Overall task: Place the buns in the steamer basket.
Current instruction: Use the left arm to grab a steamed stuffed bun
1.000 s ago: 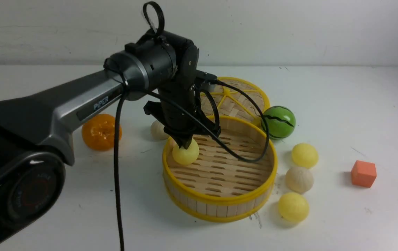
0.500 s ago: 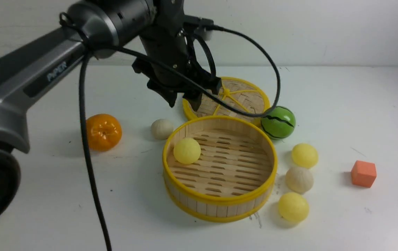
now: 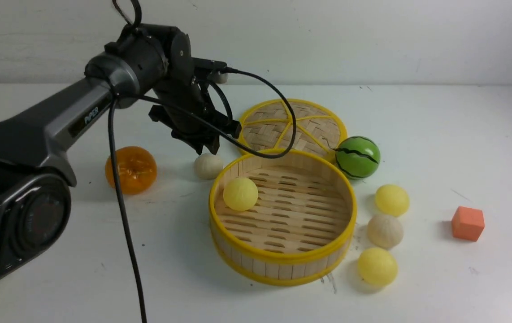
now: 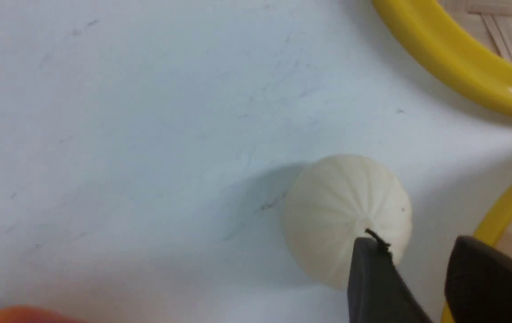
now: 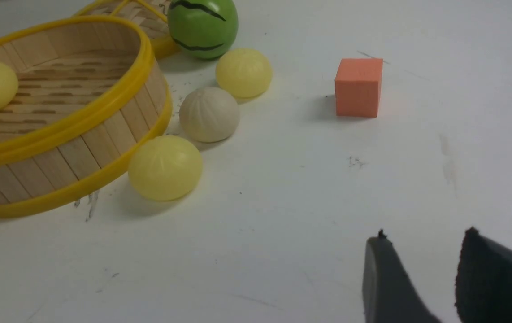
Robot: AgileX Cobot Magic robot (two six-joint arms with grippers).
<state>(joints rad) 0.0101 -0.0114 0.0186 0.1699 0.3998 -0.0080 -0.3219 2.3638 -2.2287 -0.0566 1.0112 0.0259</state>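
Hanging over the left half of the table (image 3: 417, 134), the left gripper (image 3: 206, 146) points down just above white bun A (image 3: 208, 165). Its jaws are parted with nothing between them; I cannot tell whether a tip touches the bun.

- Orange (image 3: 130, 169): left of the basket, apart from bun A.
- Bun A: on the table, just outside the basket (image 3: 283, 264) at its far-left wall.
- Basket: mid-table, upright.
- Yellow bun B (image 3: 240, 194): inside the basket, on the slats by the left wall.
- Lid (image 3: 294, 128): flat behind the basket.
- Melon ball (image 3: 357, 157): beside the lid, at the basket's far right.
- Right of the basket, on the table, far to near: yellow bun C (image 3: 392, 199), white bun D (image 3: 384, 230), yellow bun E (image 3: 377, 266).
- Cube (image 3: 467, 223): rightmost, alone.
- Right gripper (image 5: 422, 264): seen only in its wrist view, jaws apart and empty, over bare table.
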